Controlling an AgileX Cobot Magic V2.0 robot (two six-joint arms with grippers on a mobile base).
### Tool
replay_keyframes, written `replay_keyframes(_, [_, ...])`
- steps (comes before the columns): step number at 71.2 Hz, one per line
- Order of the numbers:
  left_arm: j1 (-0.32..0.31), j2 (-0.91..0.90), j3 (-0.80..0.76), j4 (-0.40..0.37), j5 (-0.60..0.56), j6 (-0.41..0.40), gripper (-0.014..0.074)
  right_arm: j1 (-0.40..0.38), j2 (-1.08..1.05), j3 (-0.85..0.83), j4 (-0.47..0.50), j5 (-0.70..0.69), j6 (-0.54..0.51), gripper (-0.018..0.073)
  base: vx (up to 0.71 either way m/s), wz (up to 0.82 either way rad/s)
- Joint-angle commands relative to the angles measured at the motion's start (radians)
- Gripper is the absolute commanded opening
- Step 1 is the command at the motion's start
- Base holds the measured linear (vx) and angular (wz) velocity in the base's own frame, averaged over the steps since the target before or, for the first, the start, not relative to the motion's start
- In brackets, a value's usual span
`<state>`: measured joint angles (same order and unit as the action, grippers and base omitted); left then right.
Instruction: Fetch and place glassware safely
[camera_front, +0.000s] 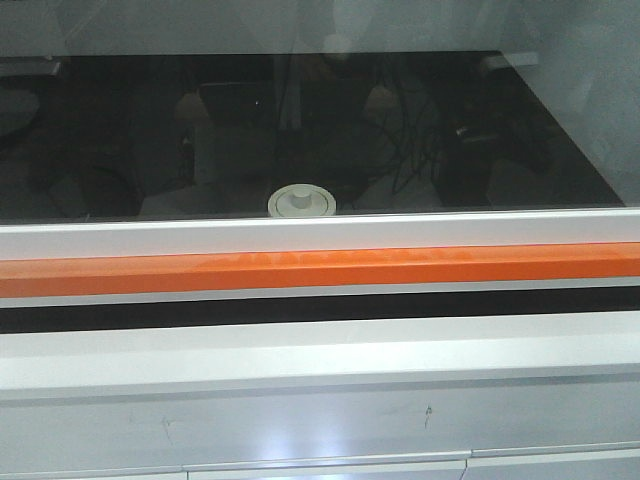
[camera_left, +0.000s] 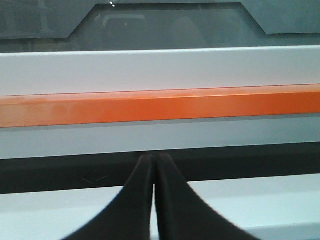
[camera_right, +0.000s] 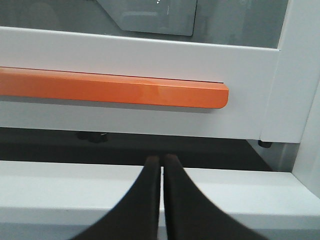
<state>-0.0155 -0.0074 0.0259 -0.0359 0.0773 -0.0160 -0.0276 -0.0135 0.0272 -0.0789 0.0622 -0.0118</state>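
Note:
Behind a dark glass pane (camera_front: 150, 130) the glassware (camera_front: 301, 201) shows only as its round off-white lid with a central knob, low at the pane's bottom edge. The jar body is hidden by the white frame (camera_front: 320, 235). Neither arm appears in the front view. My left gripper (camera_left: 153, 159) is shut and empty, pointing at the orange handle bar (camera_left: 160, 105). My right gripper (camera_right: 162, 159) is shut and empty too, below the right end of the same orange bar (camera_right: 115, 90).
A white frame with an orange bar (camera_front: 320, 270) runs across the cabinet front below the glass. A black gap (camera_front: 320, 305) lies under it, above a white ledge (camera_front: 320, 365). A white upright post (camera_right: 295, 75) stands at the right.

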Motion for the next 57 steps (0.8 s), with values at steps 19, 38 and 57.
replay_keyframes(19, [0.001,-0.017,0.029,-0.011,-0.072,-0.001,-0.0007,-0.007,-0.007,0.019,-0.008,-0.071,-0.006,-0.0008,0.0,0.0])
replay_keyframes(38, [0.001,-0.017,0.029,-0.011,-0.072,-0.001,-0.0007,-0.007,-0.007,0.019,-0.008,-0.071,-0.006,-0.0008,0.0,0.0])
replay_keyframes(57, [0.001,-0.017,0.029,-0.011,-0.072,-0.001,-0.0007,-0.007,-0.007,0.019,-0.008,-0.071,-0.006,-0.0008,0.0,0.0])
